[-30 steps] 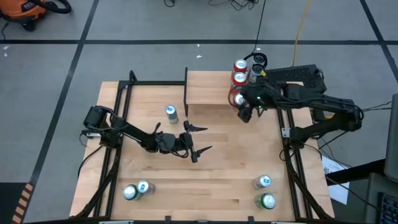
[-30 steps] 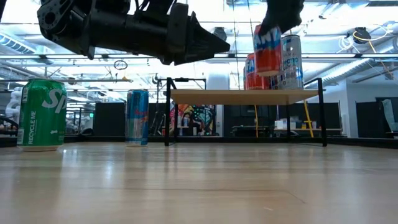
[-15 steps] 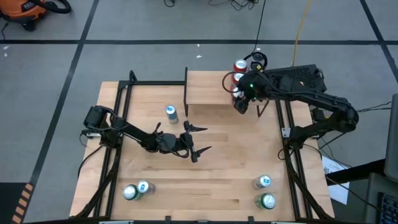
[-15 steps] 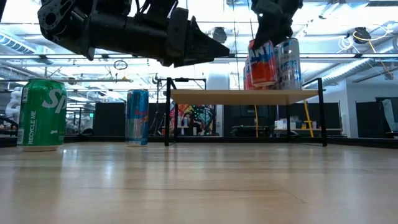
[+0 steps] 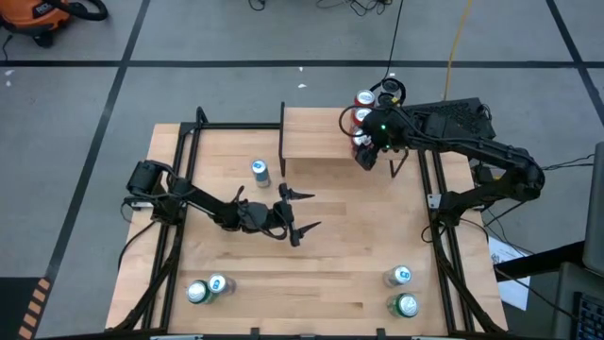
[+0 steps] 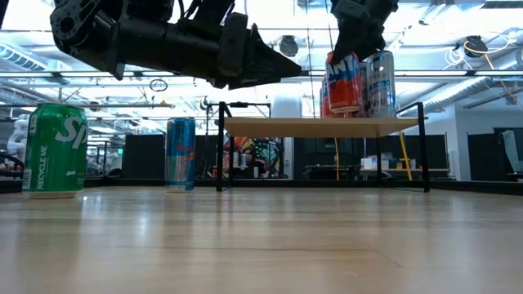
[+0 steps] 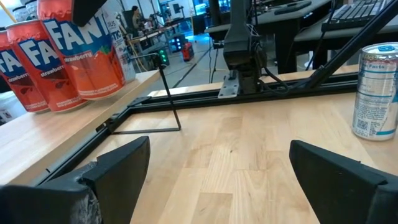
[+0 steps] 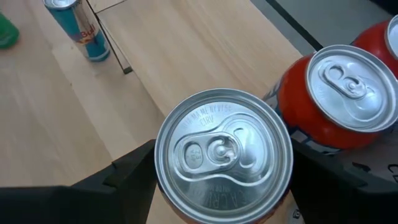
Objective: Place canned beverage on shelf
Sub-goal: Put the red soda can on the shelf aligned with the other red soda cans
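Observation:
My right gripper (image 5: 366, 154) is shut on a red Fanta can (image 8: 224, 155) at the right end of the shelf (image 5: 316, 135), a small wood board on black legs at the table's far side. In the low view the red Fanta can (image 6: 343, 82) shows close over the shelf (image 6: 323, 125). Two more red cans (image 5: 361, 109) and two white cans (image 6: 380, 80) stand on the board beside it. My left gripper (image 5: 310, 210) hovers open and level over the table's middle, with nothing between its fingers (image 7: 118, 168). My right gripper pinches the red can's side wall just below the top rim (image 8: 163, 163) between its two fingers, one on each side. The fingers slant down from above, from the table's right. The can hangs nearly upright, slightly tilted; I cannot tell whether its bottom (image 6: 343, 111) touches the shelf.
A blue can (image 5: 260, 170) stands on the table left of the shelf. A green can (image 5: 196, 293) and another stand at the near left, two more (image 5: 402, 290) at the near right. Black frame rails run along both table sides.
My right gripper has carried the red can toward the table's far edge and a little left, in over the shelf beside the other red cans, and the can's bottom has come close to the board. It has kept still for the last half second.

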Robot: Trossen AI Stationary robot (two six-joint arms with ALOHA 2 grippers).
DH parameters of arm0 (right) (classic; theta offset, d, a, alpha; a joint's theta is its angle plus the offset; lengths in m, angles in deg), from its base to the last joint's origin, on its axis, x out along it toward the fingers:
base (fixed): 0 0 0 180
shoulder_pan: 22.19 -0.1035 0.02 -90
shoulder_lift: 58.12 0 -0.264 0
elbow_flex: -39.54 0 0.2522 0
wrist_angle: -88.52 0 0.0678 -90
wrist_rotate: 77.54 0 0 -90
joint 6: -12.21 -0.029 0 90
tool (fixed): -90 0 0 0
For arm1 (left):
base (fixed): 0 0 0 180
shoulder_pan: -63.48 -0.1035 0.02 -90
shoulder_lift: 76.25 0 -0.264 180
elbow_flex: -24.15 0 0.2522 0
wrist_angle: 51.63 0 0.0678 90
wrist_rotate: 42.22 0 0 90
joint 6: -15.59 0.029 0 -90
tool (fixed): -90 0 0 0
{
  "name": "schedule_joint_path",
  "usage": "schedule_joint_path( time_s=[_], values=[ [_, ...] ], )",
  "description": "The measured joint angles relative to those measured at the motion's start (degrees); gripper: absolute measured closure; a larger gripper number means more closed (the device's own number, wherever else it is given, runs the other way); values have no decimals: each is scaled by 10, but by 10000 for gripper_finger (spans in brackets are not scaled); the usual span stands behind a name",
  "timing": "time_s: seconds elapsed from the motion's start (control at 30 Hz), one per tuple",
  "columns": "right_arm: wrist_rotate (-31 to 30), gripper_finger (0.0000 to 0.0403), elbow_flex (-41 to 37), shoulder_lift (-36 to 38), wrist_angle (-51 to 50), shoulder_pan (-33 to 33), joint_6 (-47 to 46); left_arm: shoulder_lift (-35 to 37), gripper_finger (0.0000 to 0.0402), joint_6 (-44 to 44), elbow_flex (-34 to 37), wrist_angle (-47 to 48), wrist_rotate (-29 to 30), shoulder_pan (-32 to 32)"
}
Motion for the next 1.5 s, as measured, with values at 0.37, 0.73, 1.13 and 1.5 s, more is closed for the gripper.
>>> schedule_joint_path(
  time_s=[0.37,0.73,1.13,1.5],
  values=[
    [-24,86,-3,-8,-6,-7,-53,0,25,0,0,0,0,0],
    [-75,87,-2,-39,15,-32,-116,0,25,-1,0,0,0,-2],
    [-91,87,-2,-37,13,-32,-133,-27,25,30,-88,-10,-86,-82],
    [-92,87,-2,-37,7,-32,-138,-114,25,19,-186,3,-246,-154]
  ],
)
